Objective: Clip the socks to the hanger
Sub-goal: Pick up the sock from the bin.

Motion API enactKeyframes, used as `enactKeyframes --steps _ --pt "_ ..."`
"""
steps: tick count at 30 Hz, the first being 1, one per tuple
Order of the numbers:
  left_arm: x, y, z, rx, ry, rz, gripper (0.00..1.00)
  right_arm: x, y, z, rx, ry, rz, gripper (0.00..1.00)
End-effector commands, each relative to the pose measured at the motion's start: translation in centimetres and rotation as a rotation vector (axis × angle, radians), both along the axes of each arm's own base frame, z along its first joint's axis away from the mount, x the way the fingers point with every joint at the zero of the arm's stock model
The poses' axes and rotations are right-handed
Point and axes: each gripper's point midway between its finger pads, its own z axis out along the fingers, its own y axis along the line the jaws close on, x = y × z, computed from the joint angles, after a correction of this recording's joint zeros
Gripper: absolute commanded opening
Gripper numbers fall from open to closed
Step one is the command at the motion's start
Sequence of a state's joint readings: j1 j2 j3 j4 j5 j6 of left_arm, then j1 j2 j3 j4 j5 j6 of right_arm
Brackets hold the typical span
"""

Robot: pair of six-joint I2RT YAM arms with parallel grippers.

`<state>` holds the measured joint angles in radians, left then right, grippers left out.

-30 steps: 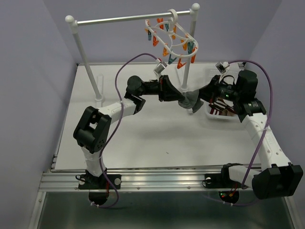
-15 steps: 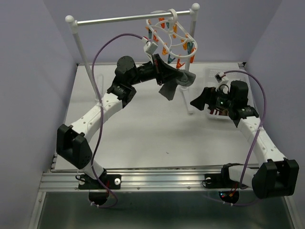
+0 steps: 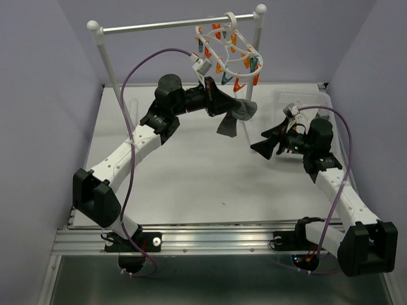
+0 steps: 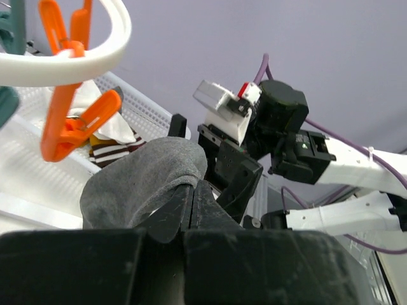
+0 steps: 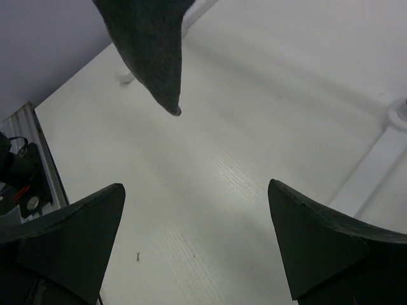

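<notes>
Nearest the camera, both arm bases sit bolted at the front edge of the white table (image 3: 191, 184), nothing fancy. Going up the right side, the right gripper (image 3: 259, 141) is out over the middle-right of the table with its fingers spread really wide and nothing between them. Its own wrist view shows the two dark fingertips far apart with bare tabletop between them. A bit further back is the grey sock (image 3: 234, 118), and that one's in the left gripper (image 3: 229, 108). The jaws are pinched tight together on it, which is super clear in the left wrist view, where the fabric bunches up over the closed fingertips. One end of the sock dangles down toward the table without touching it, and in the right wrist view that pointy end hangs up ahead of the open fingers, well apart from both. Just above and behind the sock is the hanger (image 3: 230, 56), the white oval one, hooked on the metal rail (image 3: 159, 25) at the back. An orange clip (image 4: 63, 121) hangs close beside the sock's bunched end, but I can't tell if they touch. Off to the far right there's the white perforated basket (image 3: 299, 98), with a brown striped sock (image 4: 117, 152) lying inside.
</notes>
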<state>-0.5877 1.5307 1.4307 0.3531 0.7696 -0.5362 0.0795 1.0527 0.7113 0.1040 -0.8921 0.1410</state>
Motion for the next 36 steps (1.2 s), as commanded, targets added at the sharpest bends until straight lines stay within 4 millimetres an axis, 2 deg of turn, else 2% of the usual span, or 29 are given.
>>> enactKeyframes --steps 1,2,6,7,8,10,14,16,18,23,26,27,30,31,32,33,34,36 --pt "-2.9 0.4 3.5 -0.036 -0.128 -0.103 0.0 0.3 1.3 4.4 0.0 -0.229 0.142 1.0" --pt "-3.3 0.6 3.7 -0.038 -0.135 -0.108 0.0 0.5 1.5 5.0 0.01 -0.232 0.156 1.0" --pt "-3.5 0.9 4.1 -0.047 -0.129 -0.078 0.0 0.3 3.2 4.5 0.069 -0.193 0.219 1.0" --pt "-3.5 0.9 4.1 -0.049 -0.124 -0.074 0.0 0.2 3.7 4.5 0.08 -0.204 0.229 1.0" --pt "-3.6 0.9 4.2 -0.051 -0.121 -0.07 0.0 0.0 4.6 5.4 0.098 -0.267 0.25 1.0" --pt "-3.8 0.8 4.3 -0.056 -0.116 -0.07 0.0 -0.5 5.4 5.1 0.135 -0.265 0.269 1.0" --pt "-4.4 0.6 4.8 -0.066 -0.115 -0.079 0.0 1.0 6.1 5.7 0.164 -0.284 0.236 0.98" --pt "-4.5 0.5 4.9 -0.069 -0.113 -0.078 0.0 1.7 6.7 5.4 0.168 -0.272 0.227 0.93" --pt "-4.6 0.5 4.9 -0.072 -0.111 -0.078 0.0 2.0 7.0 6.0 0.178 -0.293 0.23 0.89" --pt "-4.9 0.5 5.2 -0.084 -0.108 -0.085 0.0 3.0 7.6 5.8 0.201 -0.274 0.23 0.86" --pt "-4.9 0.7 5.6 -0.092 -0.116 -0.077 0.0 3.3 7.7 5.4 0.205 -0.241 0.225 0.66" --pt "-4.8 0.7 5.6 -0.093 -0.116 -0.069 0.0 3.2 7.8 5.4 0.206 -0.236 0.23 0.48" --pt "-3.7 0.8 5.3 -0.093 -0.097 -0.008 0.0 2.6 7.7 5.4 0.22 -0.179 0.228 0.21" --pt "-3.2 0.8 5.0 -0.086 -0.086 0.012 0.0 2.4 7.6 5.6 0.227 -0.144 0.221 0.18" --pt "-2.2 0.8 4.8 -0.082 -0.071 0.057 0.0 2.0 7.6 4.5 0.218 -0.051 0.216 0.15" --pt "-1.5 0.8 4.0 -0.06 -0.051 0.085 0.0 0.9 7.8 5.1 0.23 -0.021 0.231 0.1" --pt "-0.3 0.9 3.6 -0.053 -0.036 0.142 0.0 0.2 7.6 4.2 0.239 0.042 0.225 0.07" --pt "1.2 1.1 1.9 -0.024 0.01 0.204 0.0 -1.4 7.5 4.3 0.266 0.112 0.234 0.01"
